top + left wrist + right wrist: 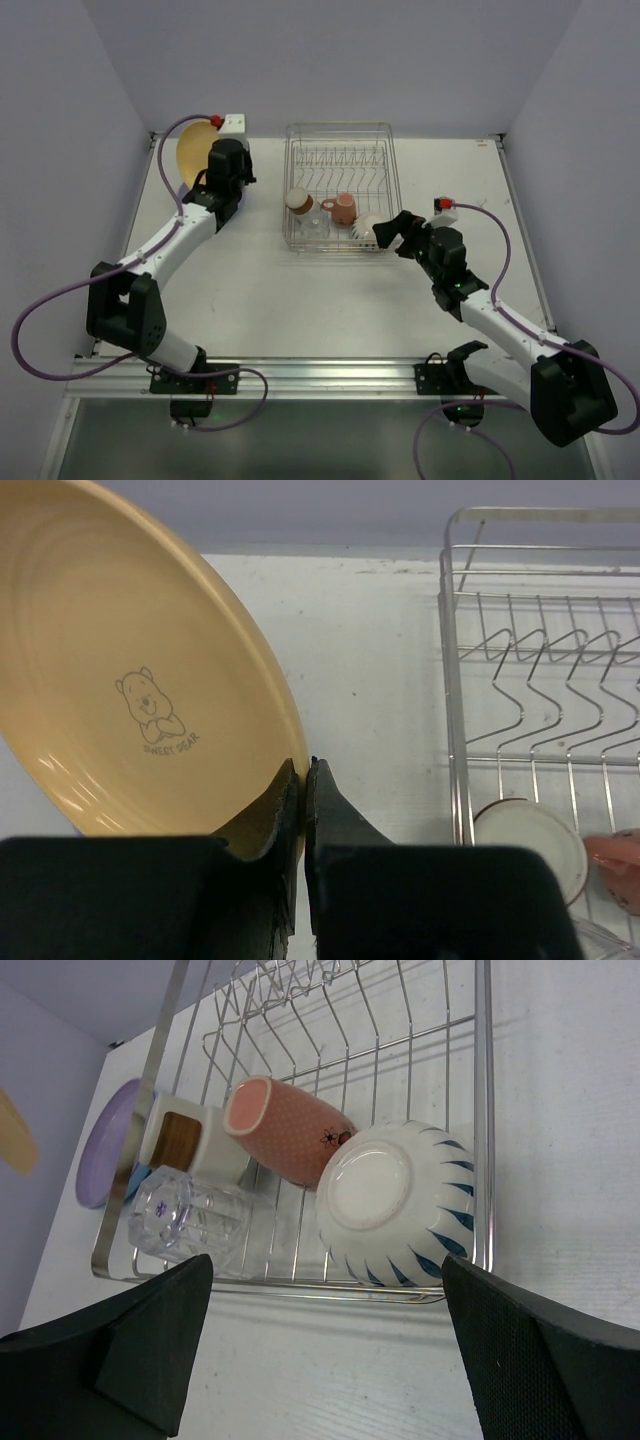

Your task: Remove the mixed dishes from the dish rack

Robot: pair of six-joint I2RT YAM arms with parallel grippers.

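Observation:
My left gripper [303, 770] is shut on the rim of the yellow-orange plate [130, 670], which has a bear print and is held on edge left of the dish rack [340, 140]. From above, the left gripper [215, 165] sits at the far left, beside the plate [195, 150]. The rack's near end holds a brown cup [185, 1140], a pink mug [290, 1130], a clear glass [190, 1220] and a white bowl [395, 1205] with blue stripes, all lying on their sides. My right gripper [325, 1290] is open just in front of the rack, facing the white bowl.
A purple plate [100, 1155] lies on the table beyond the rack's left side, with a blue edge showing under it. The rack's upright prongs [560, 670] stand bare. Grey walls close in the table on three sides.

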